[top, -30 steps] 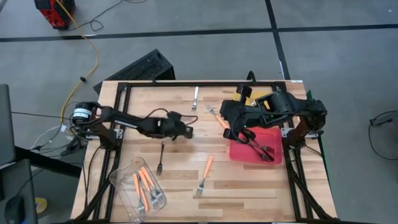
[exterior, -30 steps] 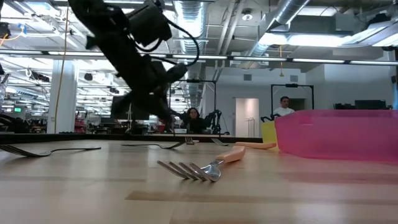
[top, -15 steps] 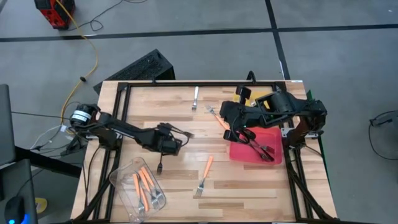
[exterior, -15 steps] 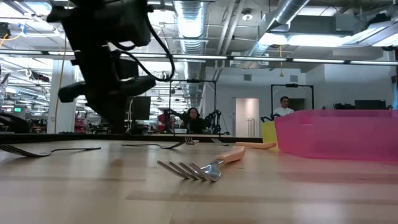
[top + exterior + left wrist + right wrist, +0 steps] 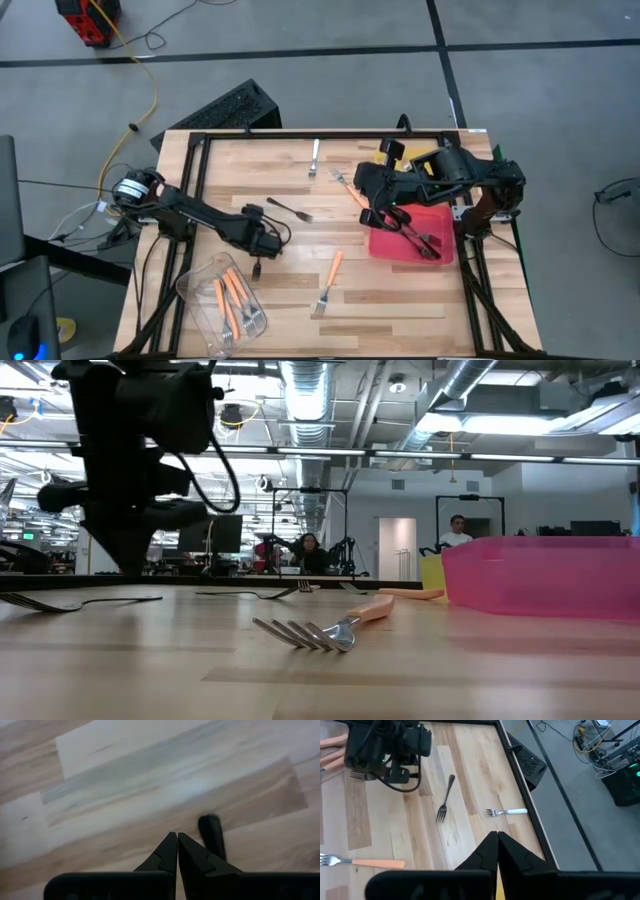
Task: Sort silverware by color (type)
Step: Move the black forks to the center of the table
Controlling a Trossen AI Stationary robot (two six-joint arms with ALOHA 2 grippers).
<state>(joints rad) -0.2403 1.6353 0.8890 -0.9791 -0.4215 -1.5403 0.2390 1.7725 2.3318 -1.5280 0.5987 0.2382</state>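
Left gripper (image 5: 262,245): pressed together, nothing pinched, lowered beside slim all-black fork (image 5: 257,268) on wooden desk (image 5: 290,290).
Right gripper (image 5: 380,214): pressed together, nothing held, hung at red tray (image 5: 440,215).

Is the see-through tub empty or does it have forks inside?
Not empty. The clear tub holds several orange-handled forks, seen from above.

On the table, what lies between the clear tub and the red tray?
In the high view, one orange-handled fork lies on bare wood between the clear tub and the red tray.
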